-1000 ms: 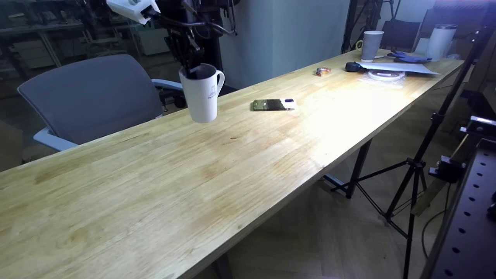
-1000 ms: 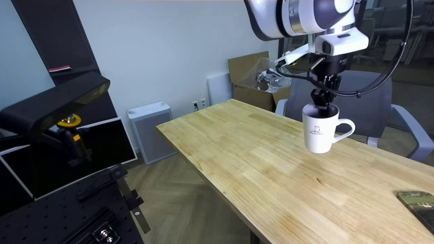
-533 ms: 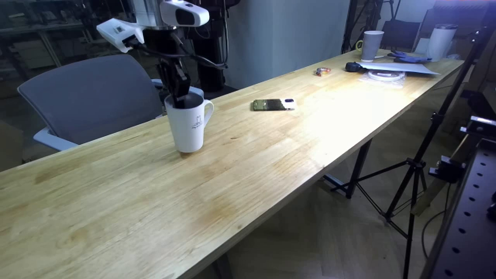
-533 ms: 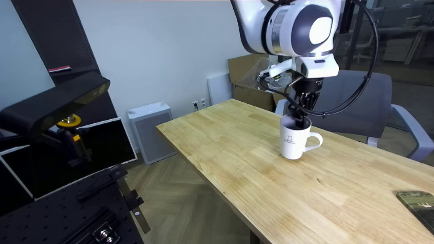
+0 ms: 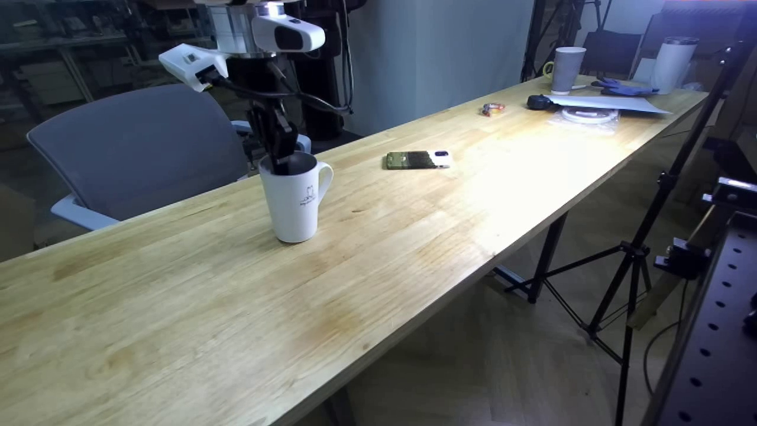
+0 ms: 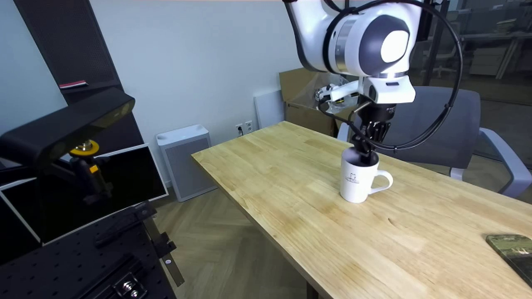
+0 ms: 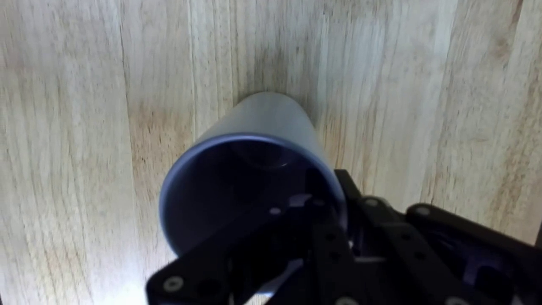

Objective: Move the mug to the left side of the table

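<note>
The white mug (image 5: 290, 207) stands upright on the long light wood table (image 5: 366, 278), near its chair-side edge. In an exterior view its base (image 6: 354, 195) appears to touch the wood, and its handle points away from the table's near end. In the wrist view the mug (image 7: 266, 114) shows its dark inside and rim. My gripper (image 7: 328, 177) is shut on the mug's wall, with one finger inside the rim and one outside. The gripper also shows in both exterior views (image 5: 282, 161) (image 6: 366, 158), reaching down into the mug. The inner fingertip is dark and partly hidden.
A phone (image 5: 417, 160) lies on the table beyond the mug. A small orange item (image 5: 492, 109), a grey cup (image 5: 569, 70), papers (image 5: 615, 103) and a tumbler (image 5: 674, 65) are at the far end. An office chair (image 5: 142, 154) stands against the table's edge.
The mug was held above the table one second ago. My gripper has carried it down and toward the table's near end, and it has come down onto the wood.
</note>
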`<state>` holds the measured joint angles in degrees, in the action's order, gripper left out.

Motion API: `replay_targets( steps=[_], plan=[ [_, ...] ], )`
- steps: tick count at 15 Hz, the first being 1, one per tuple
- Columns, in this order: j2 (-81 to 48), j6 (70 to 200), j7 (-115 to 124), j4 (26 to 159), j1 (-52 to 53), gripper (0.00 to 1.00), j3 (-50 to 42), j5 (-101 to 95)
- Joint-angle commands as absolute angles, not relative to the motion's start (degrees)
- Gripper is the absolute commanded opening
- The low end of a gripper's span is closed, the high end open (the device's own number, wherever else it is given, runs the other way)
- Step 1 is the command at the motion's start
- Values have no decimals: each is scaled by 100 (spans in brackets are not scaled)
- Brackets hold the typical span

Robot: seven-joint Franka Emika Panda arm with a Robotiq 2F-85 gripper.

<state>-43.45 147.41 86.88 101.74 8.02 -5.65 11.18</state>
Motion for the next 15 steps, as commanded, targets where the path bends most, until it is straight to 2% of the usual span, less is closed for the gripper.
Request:
replay_targets(
  steps=[1, 7, 10, 15],
  plan=[
    [-4410, 14450, 8738, 9940, 800, 40, -593, 1062],
    [-4279, 14035, 8701, 9792, 1031, 82, -751, 513],
    [-4152, 13842, 8643, 9739, 1115, 99, -772, 216],
    [-3165, 13999, 8179, 10280, 1139, 100, -768, -277]
  ],
)
